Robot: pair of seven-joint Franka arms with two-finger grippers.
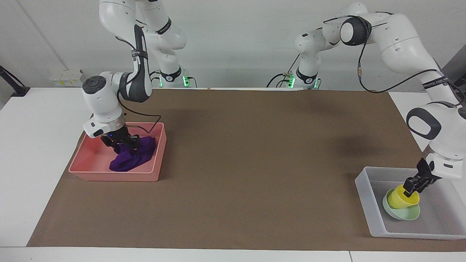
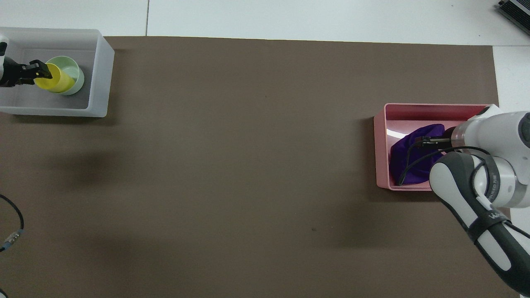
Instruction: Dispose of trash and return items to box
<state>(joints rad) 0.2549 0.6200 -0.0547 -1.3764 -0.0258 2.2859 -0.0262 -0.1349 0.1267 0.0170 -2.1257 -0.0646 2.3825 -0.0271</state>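
The purple cloth (image 1: pixel 133 158) lies bunched in the pink bin (image 1: pixel 91 163) at the right arm's end of the table; it also shows in the overhead view (image 2: pixel 403 159). My right gripper (image 1: pixel 122 142) sits low in the bin, on top of the cloth, with its fingers spread. The yellow cup (image 1: pixel 400 198) stands tilted in the mint-green bowl (image 1: pixel 404 214), inside the translucent box (image 1: pixel 367 203) at the left arm's end. My left gripper (image 1: pixel 412 187) is at the cup's rim with its fingers apart. In the overhead view the cup (image 2: pixel 56 82), the bowl (image 2: pixel 74 74) and the left gripper (image 2: pixel 40 69) show too.
A brown mat (image 1: pixel 255 163) covers the table between the bin and the box. A cable (image 2: pixel 12 231) hangs from the left arm. The right arm's elbow hangs over the bin's near corner (image 2: pixel 463 182).
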